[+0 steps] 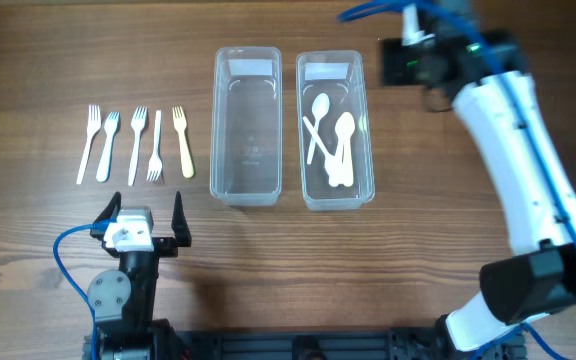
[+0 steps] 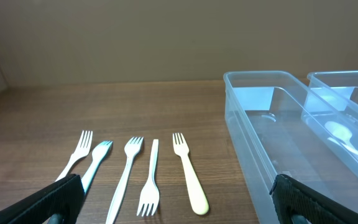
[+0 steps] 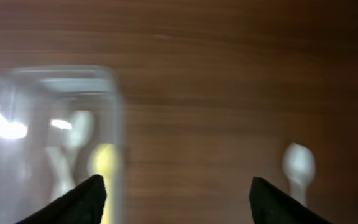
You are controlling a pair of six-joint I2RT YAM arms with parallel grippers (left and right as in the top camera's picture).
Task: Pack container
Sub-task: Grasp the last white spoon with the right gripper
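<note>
Both our claws are spread: the left claw [image 1: 147, 205] near the front edge, facing five forks [image 1: 135, 143]; the right claw [image 1: 398, 62] by the far edge, beside the container [image 1: 335, 205] holding spoons [image 1: 340, 150]. A second container [image 1: 248, 130] stands alongside.

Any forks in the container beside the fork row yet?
No: that clear container holds nothing, and all five forks lie on the table beside it.

**Item Count**

Forks [image 1: 135, 147]: five, white or cream.
Clear containers [image 1: 247, 150]: two.
Spoons [image 1: 320, 106] inside one container: at least three, overlapped, so the exact count cannot be told.
Spoon [image 3: 298, 165] outside the containers: one, blurred.
</note>
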